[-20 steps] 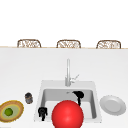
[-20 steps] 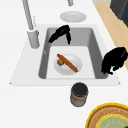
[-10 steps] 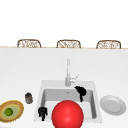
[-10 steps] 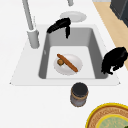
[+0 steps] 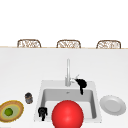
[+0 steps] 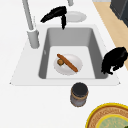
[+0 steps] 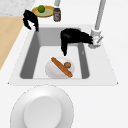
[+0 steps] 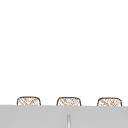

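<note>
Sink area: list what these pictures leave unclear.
- Front view: a red ball hides the plate in the sink.
- Left side view: the bowl is cut off by the frame's corner.
- Right hand by the faucet lever: contact too small to tell.
- Left hand: curled at the sink's rim.

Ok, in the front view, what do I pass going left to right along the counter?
Yellow woven bowl holding a green fruit → dark lidded jar → left hand → big red ball → white round plate.
</note>
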Robot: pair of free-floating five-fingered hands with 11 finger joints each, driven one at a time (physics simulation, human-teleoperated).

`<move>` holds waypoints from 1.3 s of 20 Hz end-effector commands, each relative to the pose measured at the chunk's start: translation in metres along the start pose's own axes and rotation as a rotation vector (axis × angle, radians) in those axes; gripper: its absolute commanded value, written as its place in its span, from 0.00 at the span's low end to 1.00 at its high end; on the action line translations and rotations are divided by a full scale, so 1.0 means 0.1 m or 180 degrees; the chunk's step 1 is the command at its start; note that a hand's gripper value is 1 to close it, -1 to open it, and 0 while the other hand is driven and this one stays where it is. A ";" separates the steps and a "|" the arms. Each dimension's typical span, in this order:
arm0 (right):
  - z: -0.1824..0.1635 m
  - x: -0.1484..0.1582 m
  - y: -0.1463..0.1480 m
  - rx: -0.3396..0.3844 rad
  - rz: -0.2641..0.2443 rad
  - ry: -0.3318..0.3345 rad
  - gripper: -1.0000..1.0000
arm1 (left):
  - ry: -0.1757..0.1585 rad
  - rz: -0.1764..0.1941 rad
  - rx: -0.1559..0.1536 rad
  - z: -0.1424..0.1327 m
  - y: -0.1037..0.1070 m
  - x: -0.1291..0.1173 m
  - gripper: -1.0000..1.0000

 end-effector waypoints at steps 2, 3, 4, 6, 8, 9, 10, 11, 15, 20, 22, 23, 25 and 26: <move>-0.15 -0.03 -0.41 -0.0002 -0.0010 0.0074 0.00 | 0.0000 0.0000 0.0000 0.00 0.00 0.00 0.50; -0.19 -0.02 -0.50 0.0003 -0.0012 0.0076 0.00 | 0.0000 0.0000 0.0000 0.00 0.00 0.00 0.50; -0.22 -0.02 -0.59 0.0013 -0.0014 0.0075 0.00 | 0.0000 0.0000 0.0000 0.00 0.00 0.00 0.50; -0.31 -0.04 -0.74 0.0068 -0.0030 0.0088 0.00 | 0.0000 0.0000 0.0000 0.00 0.00 0.00 0.50; -0.41 -0.04 -0.81 0.0149 -0.0056 0.0091 0.00 | 0.0000 0.0000 0.0000 0.00 0.00 0.00 0.50; -0.47 -0.04 -0.87 0.0166 -0.0050 0.0094 0.00 | 0.0000 0.0000 0.0000 0.00 0.00 0.00 0.50; -0.52 -0.06 -0.91 0.0192 -0.0040 0.0092 0.00 | 0.0000 0.0000 0.0000 0.00 0.00 0.00 0.50; -0.57 -0.07 -0.90 0.0277 -0.0022 0.0081 0.00 | 0.0000 0.0000 0.0000 0.00 0.00 0.00 0.50; -0.70 -0.11 -0.92 0.0521 0.0099 0.0080 0.00 | 0.0000 0.0000 0.0000 0.00 0.00 0.00 0.50; -0.84 -0.14 -0.98 0.0836 0.0108 0.0111 0.00 | 0.0000 0.0000 0.0000 0.00 0.00 0.00 0.50; -0.90 -0.16 -0.99 0.1012 0.0109 0.0130 0.00 | 0.0000 0.0000 0.0000 0.00 0.00 0.00 0.50; -0.93 -0.17 -1.00 0.1105 0.0110 0.0142 0.00 | 0.0000 0.0000 0.0000 0.00 0.00 0.00 0.50; -1.04 -0.16 -1.01 0.1238 0.0105 0.0158 0.00 | 0.0000 0.0000 0.0000 0.00 0.00 0.00 0.50; -1.11 -0.14 -1.01 0.1279 0.0112 0.0166 0.00 | 0.0000 0.0000 0.0000 0.00 0.00 0.00 0.50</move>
